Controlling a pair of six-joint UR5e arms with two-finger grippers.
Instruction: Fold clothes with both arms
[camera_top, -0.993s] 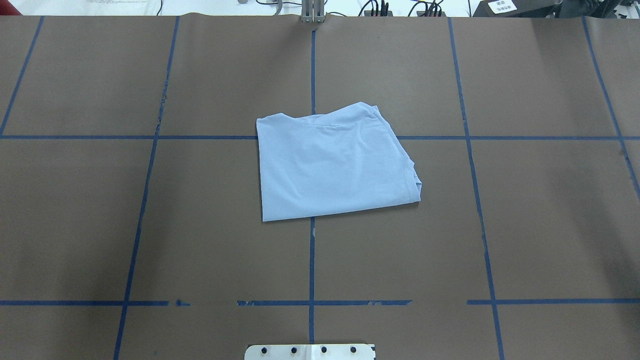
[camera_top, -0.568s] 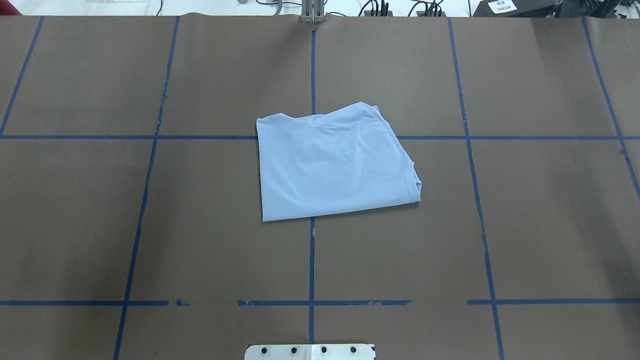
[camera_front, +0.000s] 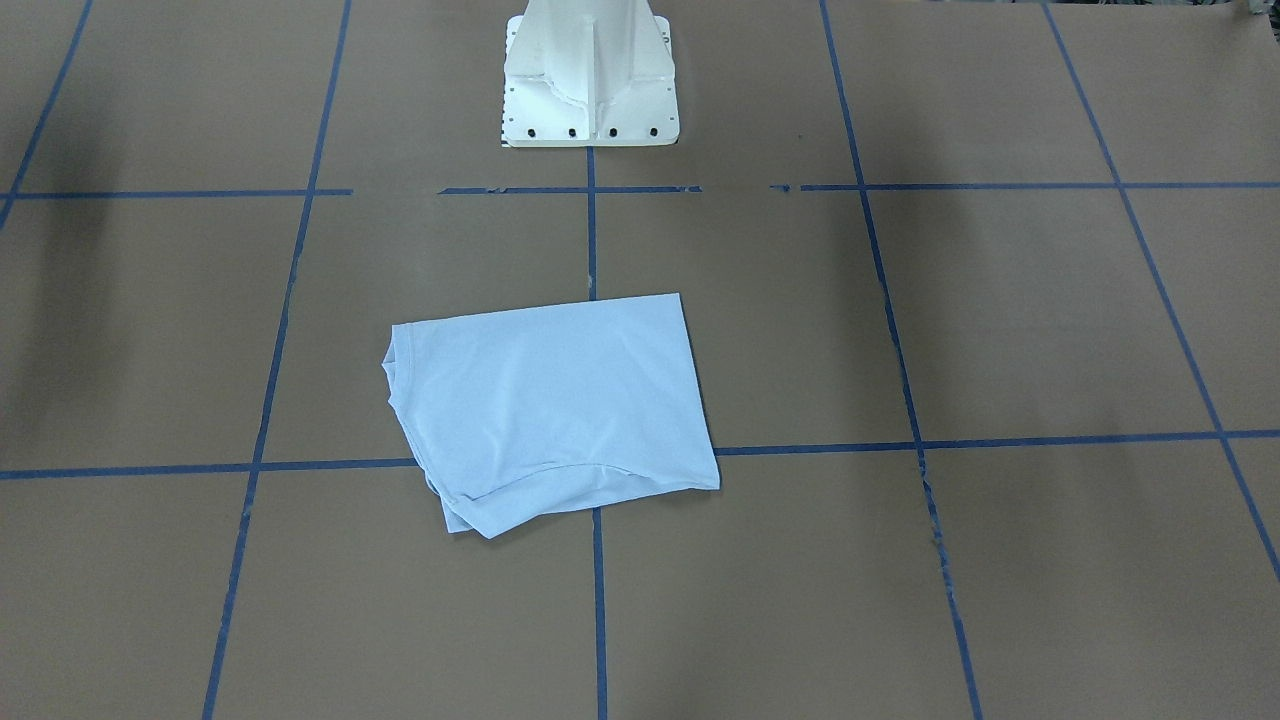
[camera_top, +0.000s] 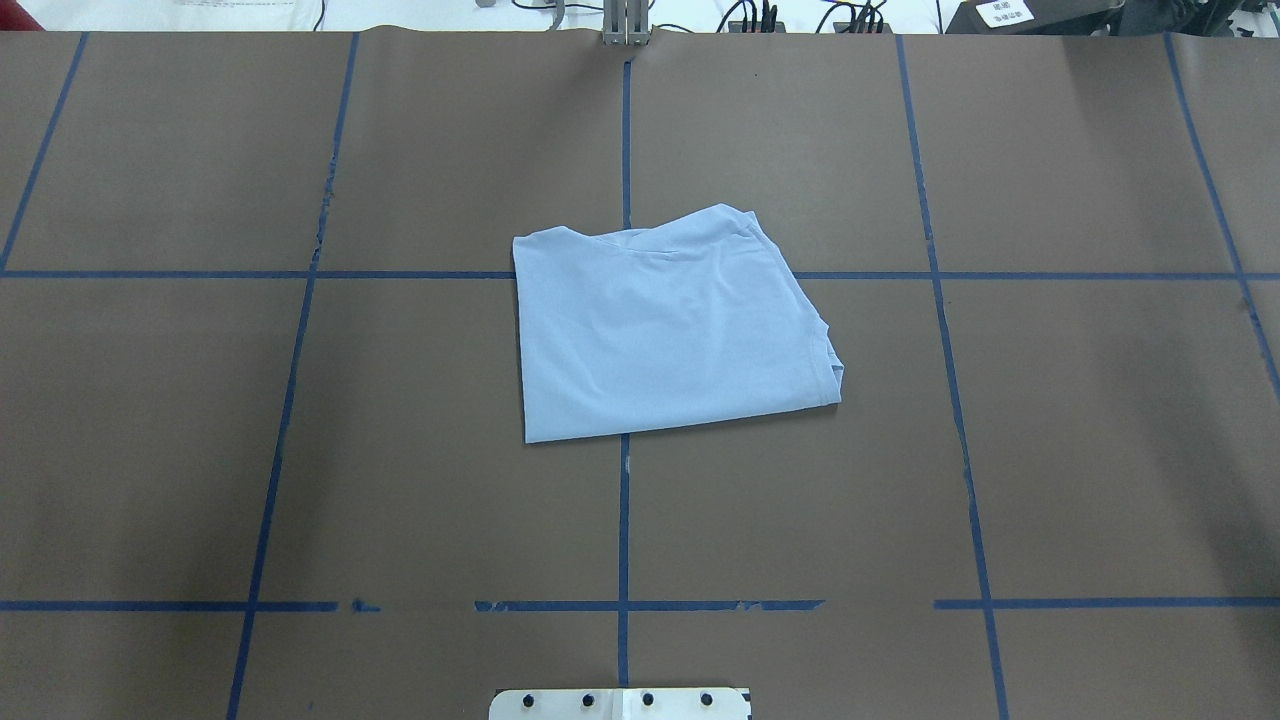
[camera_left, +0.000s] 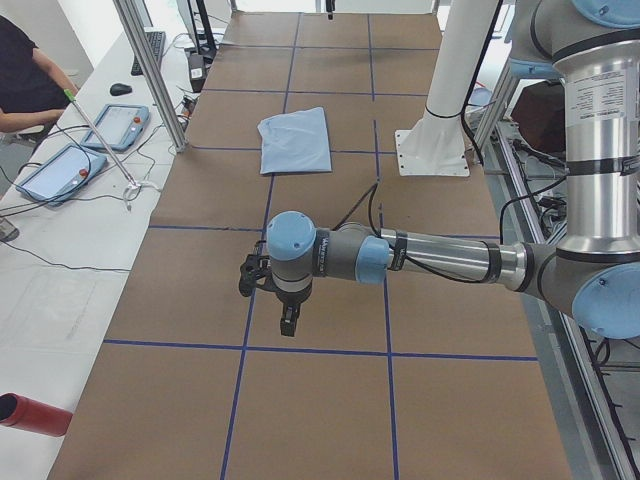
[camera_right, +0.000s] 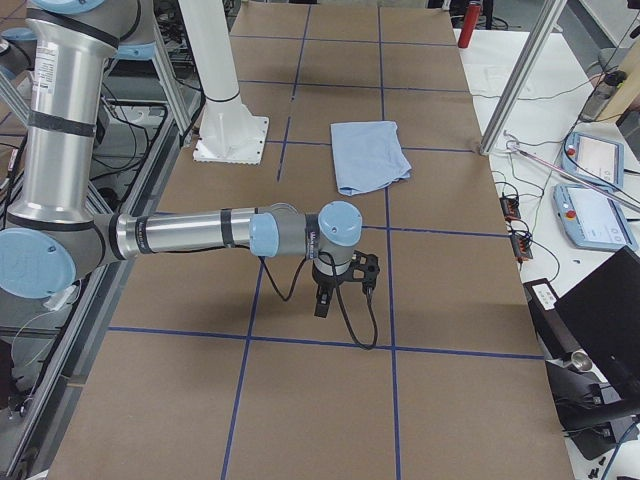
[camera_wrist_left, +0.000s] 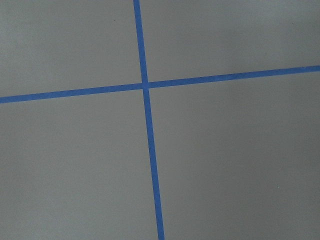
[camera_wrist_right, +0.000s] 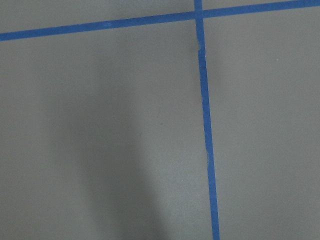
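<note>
At table centre, shirt (camera_top: 665, 330) lies flat and folded, sitting on a crossing of the blue tape (camera_top: 623, 520) grid, out in front of the white pedestal (camera_front: 590, 75).

Left pincer (camera_left: 287, 322): only seen from the side cam, points down over bare table (camera_top: 1100, 450), near a tape line. Can't tell how wide it is. Well apart from the shirt.

Right pincer (camera_right: 322, 300): same story. It points down over bare table, its opening can't be judged, and it's well apart from the shirt.

Both wrist cams show only table surface and tape lines, no fingers in frame.

Shirt long axis runs across the table, robot's left to right, slightly skewed. There's a clean straight fold on the robot's left end and stacked hemmed edges on its right end. Far edge shows a lower layer peeking out under a curved edge. Can't tell which end is the neck.
</note>
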